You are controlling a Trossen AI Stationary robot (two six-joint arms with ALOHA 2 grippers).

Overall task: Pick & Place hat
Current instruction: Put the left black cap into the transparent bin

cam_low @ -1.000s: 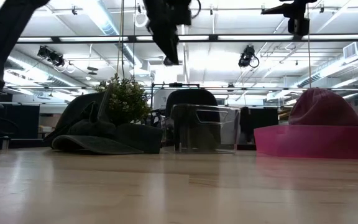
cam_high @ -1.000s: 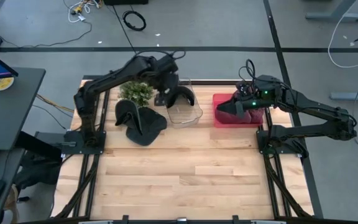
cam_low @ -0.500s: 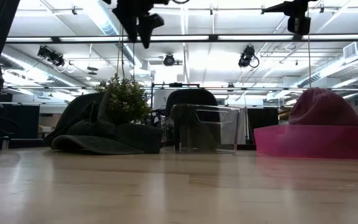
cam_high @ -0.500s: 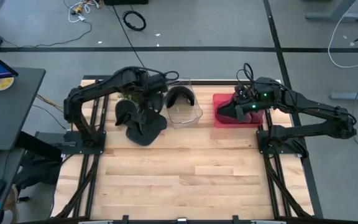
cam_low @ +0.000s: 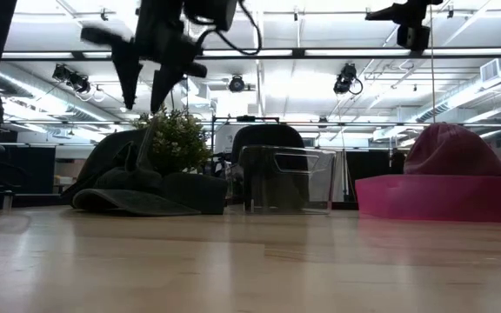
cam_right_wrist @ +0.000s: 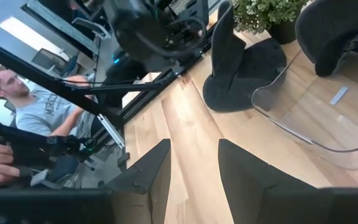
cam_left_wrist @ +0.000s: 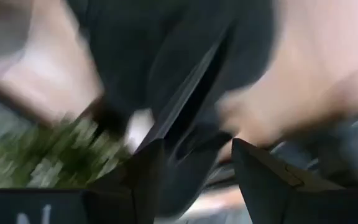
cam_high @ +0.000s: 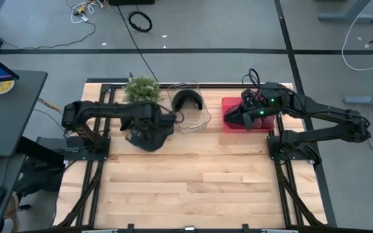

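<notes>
A pile of dark hats (cam_high: 144,137) lies on the table at the far left, in front of a potted plant (cam_high: 141,89). It also shows in the low view (cam_low: 146,189). Another dark hat (cam_high: 187,100) sits in a clear container (cam_high: 201,120). A maroon hat (cam_low: 450,148) lies in a pink bin (cam_low: 442,198). My left gripper (cam_low: 144,91) hangs open and empty above the dark pile, fingers pointing down; in its wrist view (cam_left_wrist: 194,177) the pile is blurred. My right gripper (cam_right_wrist: 191,168) is open and empty above the pink bin (cam_high: 235,124).
The plant stands at the table's far edge behind the pile. The clear container stands between the pile and the pink bin. Bare wood (cam_high: 193,181) fills the near half of the table. A person (cam_right_wrist: 36,106) sits beyond the table's left side.
My left gripper has swung from above the clear container toward the table's left edge and now hangs over the pile of dark hats, a little lower. The dark hat stays in the clear container.
</notes>
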